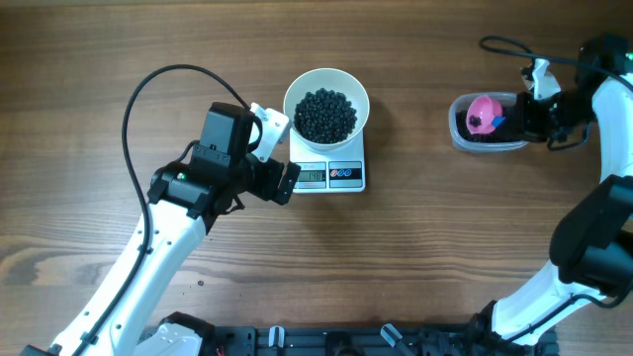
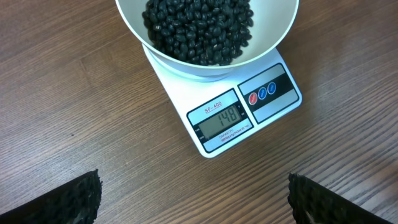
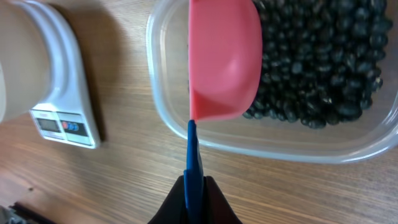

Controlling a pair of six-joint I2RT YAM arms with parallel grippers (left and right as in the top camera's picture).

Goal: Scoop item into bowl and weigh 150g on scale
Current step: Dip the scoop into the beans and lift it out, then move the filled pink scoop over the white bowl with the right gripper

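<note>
The little black beads (image 1: 326,115) lie in a heap inside the white bowl (image 1: 293,99). The bowl sits on the back part of the white scale (image 1: 353,184), near the middle of the wooden bench (image 1: 99,59). The scale's screen (image 2: 217,119) shows 148, and small round buttons (image 2: 262,93) sit next to it. The left hand (image 1: 280,153) is just beside the left side of the scale. Its two fingers are spread wide apart and it has hold of nothing. Well apart from the scale, on the far right of the bench, stands a clear tub (image 1: 455,133) with more black beads in it. A pink scoop (image 3: 224,62) with a thin blue handle is over this tub, with its cup above the beads. The right hand (image 3: 196,199) is closed tight on the blue handle. The pictures do not show whether the scoop is touching the beads under it.
</note>
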